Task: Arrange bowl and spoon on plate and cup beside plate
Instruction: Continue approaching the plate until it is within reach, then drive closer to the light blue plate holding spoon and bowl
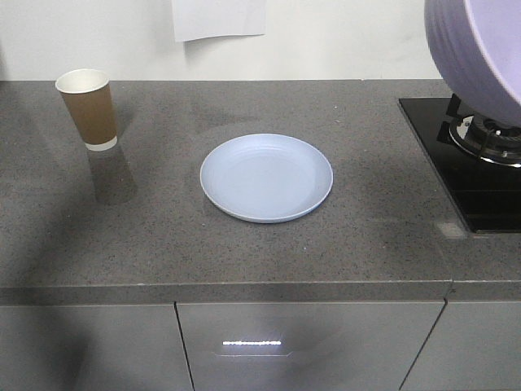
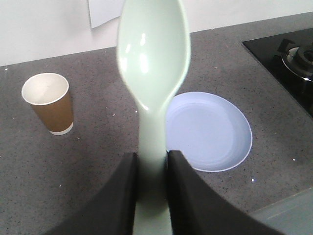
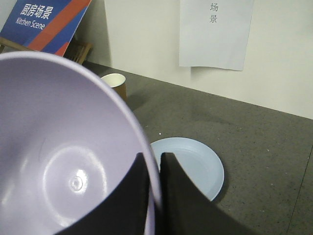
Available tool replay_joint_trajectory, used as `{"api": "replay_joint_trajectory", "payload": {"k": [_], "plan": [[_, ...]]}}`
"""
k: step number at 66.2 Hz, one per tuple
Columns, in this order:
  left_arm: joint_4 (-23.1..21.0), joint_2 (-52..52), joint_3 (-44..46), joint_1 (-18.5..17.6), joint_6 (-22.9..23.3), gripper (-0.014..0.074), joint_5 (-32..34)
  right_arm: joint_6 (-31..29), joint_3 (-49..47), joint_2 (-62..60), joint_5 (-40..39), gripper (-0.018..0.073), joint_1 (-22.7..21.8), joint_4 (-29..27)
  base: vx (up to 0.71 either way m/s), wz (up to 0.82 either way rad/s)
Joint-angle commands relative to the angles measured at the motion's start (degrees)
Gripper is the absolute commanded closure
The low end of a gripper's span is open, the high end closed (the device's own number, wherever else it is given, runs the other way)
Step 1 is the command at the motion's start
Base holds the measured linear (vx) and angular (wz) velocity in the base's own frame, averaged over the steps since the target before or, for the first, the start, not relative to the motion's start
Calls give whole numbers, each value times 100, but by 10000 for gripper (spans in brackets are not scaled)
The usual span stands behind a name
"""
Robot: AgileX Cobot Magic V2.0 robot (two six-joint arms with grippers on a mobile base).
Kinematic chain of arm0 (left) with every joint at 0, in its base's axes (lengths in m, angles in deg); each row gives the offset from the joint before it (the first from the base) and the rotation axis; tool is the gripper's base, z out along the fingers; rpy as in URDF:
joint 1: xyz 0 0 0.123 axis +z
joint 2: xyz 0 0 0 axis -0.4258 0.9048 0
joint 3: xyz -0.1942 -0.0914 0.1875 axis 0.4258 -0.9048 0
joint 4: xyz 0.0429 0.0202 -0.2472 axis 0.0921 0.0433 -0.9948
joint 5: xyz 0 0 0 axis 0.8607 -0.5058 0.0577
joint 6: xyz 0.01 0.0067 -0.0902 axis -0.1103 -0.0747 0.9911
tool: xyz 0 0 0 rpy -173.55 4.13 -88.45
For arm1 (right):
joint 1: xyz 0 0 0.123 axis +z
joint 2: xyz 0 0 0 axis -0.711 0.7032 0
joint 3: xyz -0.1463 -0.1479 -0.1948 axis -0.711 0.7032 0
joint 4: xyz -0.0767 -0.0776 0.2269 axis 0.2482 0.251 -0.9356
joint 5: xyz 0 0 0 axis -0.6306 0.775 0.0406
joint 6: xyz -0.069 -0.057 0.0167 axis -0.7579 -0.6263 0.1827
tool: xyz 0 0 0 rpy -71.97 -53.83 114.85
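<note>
Bowl (image 3: 58,161) first: lavender, glossy plastic, round, up in the air on the right side. Its rim is pinched btwn the right fingers (image 3: 176,205), one black finger inside the wall, one outside, closed tight on it. Front view cuts the bowl off at the top-right corner, so only part of the wall shows there, blurred. Spoon (image 2: 152,58): pale mint plastic, oval head up and a bit soft in focus. Handle clamped btwn the left fingers (image 2: 122,196), and its end runs out of frame. Plate (image 1: 266,177): shallow, bluish-white, thin raised rim, flat on the grey speckled surface (image 1: 163,236), approx. centre. Cup (image 1: 88,107): brown paper, white inside, upright, well apart to the plate's left, near the wall. Black hob (image 1: 440,163) at the right edge, partly behind the bowl.
</note>
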Motion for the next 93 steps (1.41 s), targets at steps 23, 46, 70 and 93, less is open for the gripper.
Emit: {"api": "replay_joint_trajectory", "payload": {"k": [23, 46, 70, 93], "plan": [[-91, -118, 136, -25, 36, 602, 341, -29, -116, -61, 74, 564, -19, -393, 3, -2], [-91, -118, 136, -25, 36, 602, 341, -29, -116, -61, 74, 564, -19, -393, 3, -1], [-91, -118, 136, -25, 36, 602, 341, -29, -116, -61, 74, 564, -19, -393, 4, 0], [-91, -118, 136, -25, 36, 602, 341, -29, -116, -61, 74, 564, -19, -393, 4, 2]]}}
